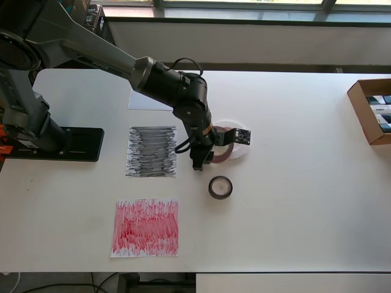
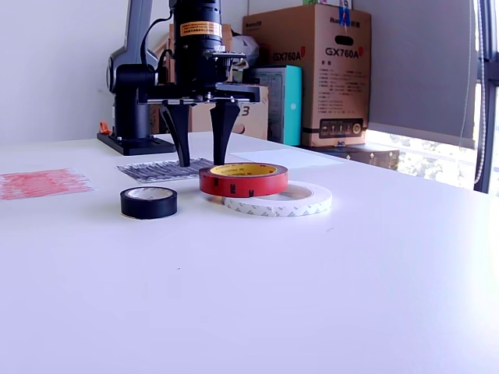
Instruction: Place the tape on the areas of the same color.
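The red-brown tape ring (image 2: 242,179) lies with one side resting on the flat white tape ring (image 2: 300,200) in mid-table; both also show in the overhead view (image 1: 221,152) (image 1: 239,150). The small black ring (image 1: 220,187) (image 2: 148,202) lies alone beside them. My gripper (image 1: 204,157) (image 2: 201,160) is open, fingers pointing down close to the table at the red ring's far edge, holding nothing. The black-scribbled sheet (image 1: 151,151) (image 2: 160,170) is just beyond it. The red-scribbled sheet (image 1: 145,227) (image 2: 43,183) and the white sheet (image 1: 143,102), partly under the arm, hold nothing.
The arm's black base plate (image 1: 67,144) sits at the overhead view's left edge. An open cardboard box (image 1: 370,111) stands at the overhead view's right edge. Cardboard boxes (image 2: 312,70) stand behind the table in the exterior view.
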Controlling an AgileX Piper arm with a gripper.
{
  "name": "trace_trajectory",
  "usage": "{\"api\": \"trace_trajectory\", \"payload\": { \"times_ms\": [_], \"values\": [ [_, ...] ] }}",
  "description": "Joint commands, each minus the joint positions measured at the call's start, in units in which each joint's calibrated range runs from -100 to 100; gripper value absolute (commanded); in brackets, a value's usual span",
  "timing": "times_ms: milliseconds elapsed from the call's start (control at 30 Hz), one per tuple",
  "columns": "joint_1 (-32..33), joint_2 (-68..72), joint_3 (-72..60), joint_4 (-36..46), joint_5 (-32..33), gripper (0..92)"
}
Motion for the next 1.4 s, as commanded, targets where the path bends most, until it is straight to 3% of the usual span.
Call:
{"api": "trace_trajectory", "payload": {
  "times_ms": [0, 167, 567, 1300, 1367],
  "values": [
    [-0.1, 0.0, -0.5, -0.9, 4.7, 50.2],
    [0.2, 0.0, -0.5, -1.1, 11.8, 50.2],
    [-0.1, 0.1, -0.3, -1.3, 19.4, 49.8],
    [0.2, 4.8, -0.8, -1.4, 17.7, 49.5],
    [0.2, 4.8, -0.8, -1.4, 17.7, 46.3]
  ]
}}
